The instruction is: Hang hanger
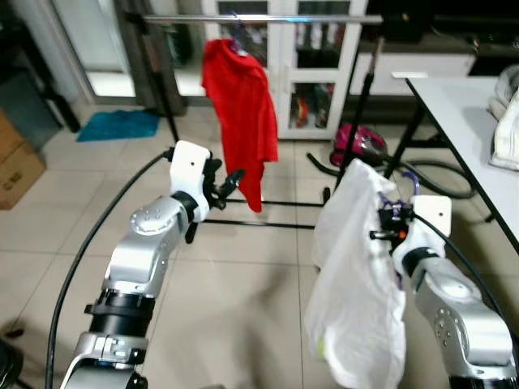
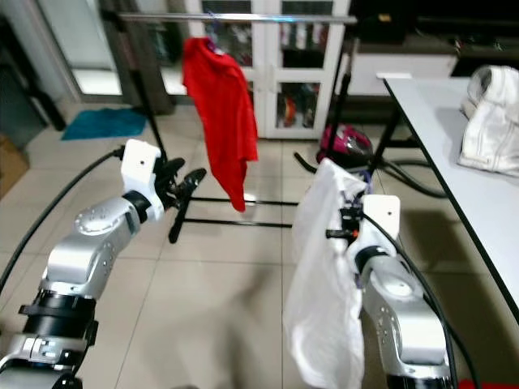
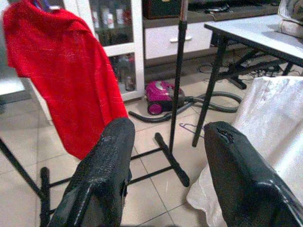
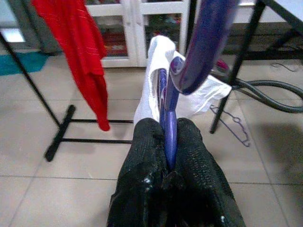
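My right gripper (image 4: 169, 142) is shut on a purple hanger (image 4: 199, 52) that carries a white garment (image 1: 357, 275), held low in front of me on the right. The clothes rail (image 1: 259, 18) spans the top of the scene ahead, with a red shirt (image 1: 242, 113) hanging from it on its own hanger. My left gripper (image 1: 227, 185) is raised and open, just left of the red shirt's lower hem, with nothing between its fingers (image 3: 102, 179).
The rack's black foot bars (image 1: 268, 212) lie on the tiled floor ahead. A white table (image 1: 470, 138) with white cloth (image 2: 495, 121) stands on the right. A pink vacuum cleaner (image 1: 357, 146) and hose lie behind the rack. A spare hanger (image 4: 232, 125) lies on the floor.
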Robot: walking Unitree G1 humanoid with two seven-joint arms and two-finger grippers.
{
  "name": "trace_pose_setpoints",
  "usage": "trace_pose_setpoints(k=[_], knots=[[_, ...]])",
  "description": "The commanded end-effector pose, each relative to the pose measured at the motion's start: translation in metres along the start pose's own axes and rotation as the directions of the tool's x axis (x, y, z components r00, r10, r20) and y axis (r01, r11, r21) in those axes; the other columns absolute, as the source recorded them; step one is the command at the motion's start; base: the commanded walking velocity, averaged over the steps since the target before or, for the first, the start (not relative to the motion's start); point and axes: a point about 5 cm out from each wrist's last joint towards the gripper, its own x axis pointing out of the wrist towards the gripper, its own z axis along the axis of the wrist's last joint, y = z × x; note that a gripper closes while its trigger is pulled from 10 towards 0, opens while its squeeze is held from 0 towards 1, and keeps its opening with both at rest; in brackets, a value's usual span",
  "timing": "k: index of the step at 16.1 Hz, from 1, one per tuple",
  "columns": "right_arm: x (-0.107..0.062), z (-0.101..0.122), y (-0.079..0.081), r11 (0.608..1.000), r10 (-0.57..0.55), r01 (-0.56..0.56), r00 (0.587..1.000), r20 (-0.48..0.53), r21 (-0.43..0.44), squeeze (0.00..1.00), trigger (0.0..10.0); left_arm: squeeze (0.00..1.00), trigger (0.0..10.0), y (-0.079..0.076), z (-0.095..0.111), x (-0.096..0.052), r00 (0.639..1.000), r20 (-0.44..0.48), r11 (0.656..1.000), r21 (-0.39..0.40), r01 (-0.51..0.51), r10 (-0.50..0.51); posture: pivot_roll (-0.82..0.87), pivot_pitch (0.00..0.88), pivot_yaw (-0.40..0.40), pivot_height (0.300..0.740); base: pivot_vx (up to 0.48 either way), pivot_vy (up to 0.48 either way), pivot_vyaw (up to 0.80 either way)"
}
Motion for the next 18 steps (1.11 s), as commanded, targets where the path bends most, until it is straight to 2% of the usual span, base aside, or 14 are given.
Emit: trace_pose_setpoints(k=[1,7,18], knots=[[0.0,0.011,0.0,1.0,0.0,0.001,0.999,0.054,-0.013,0.0,10.0,0.0,10.0,0.003,0.0,0.0,1.0,-0.011,1.0,-0.001,-0.008,0.008,-0.02,0.0,0.063,0.74,0.435,0.0,0.0],[0.005,0.019,0.002,1.0,0.004,-0.003,0.995,0.1,-0.008,0.0,10.0,0.0,10.0,0.001,0.004,-0.002,1.0,0.026,0.999,0.039,0.004,-0.005,0.0,0.0,0.05,0.74,0.433,0.0,0.0],[0.016,0.03,0.003,0.998,0.022,-0.015,0.99,0.138,-0.054,0.0,10.0,0.0,10.0,0.0,0.009,0.003,0.999,0.046,0.999,0.05,0.001,-0.004,0.01,0.0,0.041,0.74,0.433,0.0,0.0]])
